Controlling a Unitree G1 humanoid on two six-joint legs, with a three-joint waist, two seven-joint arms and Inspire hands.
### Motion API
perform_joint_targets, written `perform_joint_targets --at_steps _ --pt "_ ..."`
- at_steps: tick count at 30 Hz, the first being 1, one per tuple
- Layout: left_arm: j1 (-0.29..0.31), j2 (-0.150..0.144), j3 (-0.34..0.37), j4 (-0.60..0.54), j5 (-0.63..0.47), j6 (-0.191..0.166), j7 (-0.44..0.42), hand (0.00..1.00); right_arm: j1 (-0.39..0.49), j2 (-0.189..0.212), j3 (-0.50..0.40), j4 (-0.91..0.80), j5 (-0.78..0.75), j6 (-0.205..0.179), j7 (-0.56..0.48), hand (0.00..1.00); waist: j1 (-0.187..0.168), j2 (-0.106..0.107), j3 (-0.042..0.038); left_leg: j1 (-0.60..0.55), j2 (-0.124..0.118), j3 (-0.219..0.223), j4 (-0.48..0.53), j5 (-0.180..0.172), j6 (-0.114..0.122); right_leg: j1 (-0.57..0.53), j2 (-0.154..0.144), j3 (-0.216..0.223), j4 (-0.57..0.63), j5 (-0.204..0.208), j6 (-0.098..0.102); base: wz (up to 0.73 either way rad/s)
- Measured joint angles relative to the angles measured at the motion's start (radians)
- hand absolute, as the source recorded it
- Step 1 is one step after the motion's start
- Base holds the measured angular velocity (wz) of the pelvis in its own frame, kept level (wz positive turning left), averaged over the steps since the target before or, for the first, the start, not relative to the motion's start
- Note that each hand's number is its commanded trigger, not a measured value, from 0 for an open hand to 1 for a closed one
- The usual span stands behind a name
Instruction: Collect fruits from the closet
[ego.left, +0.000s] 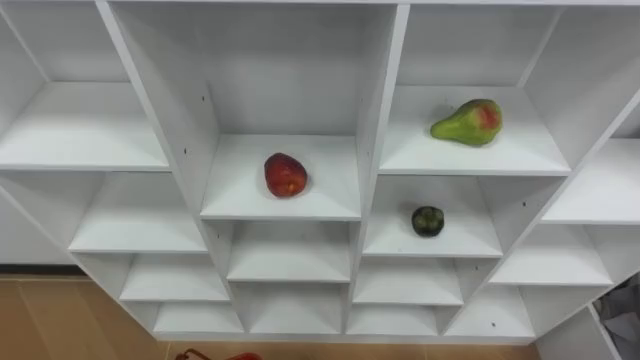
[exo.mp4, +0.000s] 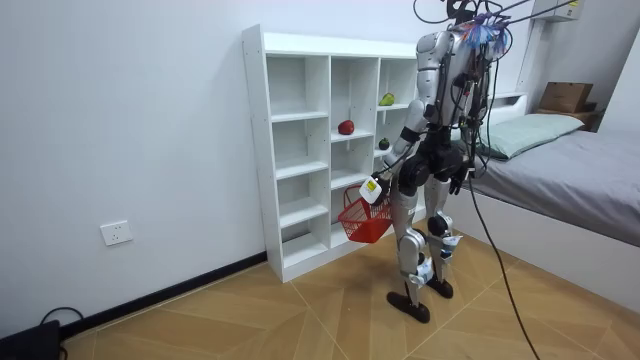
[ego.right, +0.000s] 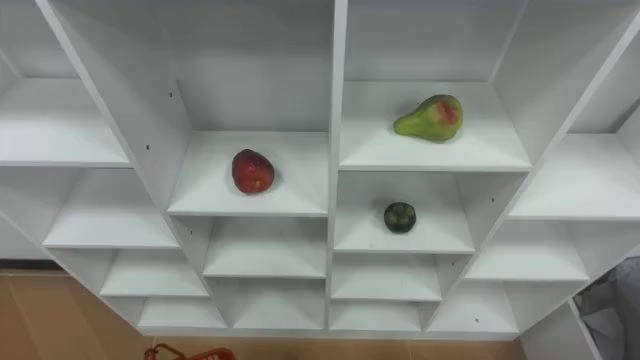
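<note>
I stand facing a white closet of open shelves (ego.left: 190, 110). A red apple (ego.left: 285, 174) lies on a middle shelf. A green pear with a red blush (ego.left: 468, 122) lies one column to the right, on the shelf above. A small dark green fruit (ego.left: 428, 221) sits on the shelf below the pear. In the room view my left hand (exo.mp4: 372, 189) hangs low in front of the closet, shut on the handle of a red basket (exo.mp4: 365, 218). The basket's rim (ego.left: 205, 354) peeks in at the bottom edge. My right hand (exo.mp4: 462, 178) hangs by my hip.
The other shelf compartments hold nothing. A bed (exo.mp4: 570, 170) stands close behind me at the room view's right, with a cardboard box (exo.mp4: 565, 97) beyond it. Wooden floor (exo.mp4: 250, 320) stretches toward the room view's left, along the white wall.
</note>
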Motion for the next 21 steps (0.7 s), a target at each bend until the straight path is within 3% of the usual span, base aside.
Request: perform_joint_targets --at_steps 21 --pt "0.002 0.000 0.001 -0.001 0.000 -0.006 0.017 1.00 0.000 -0.001 0.003 -0.016 -0.017 -0.002 -0.001 0.00 0.004 0.001 -0.0007 -0.001 0.000 -0.001 0.000 0.000 0.000 -0.001 0.000 0.001 0.000 0.000 0.000 0.00"
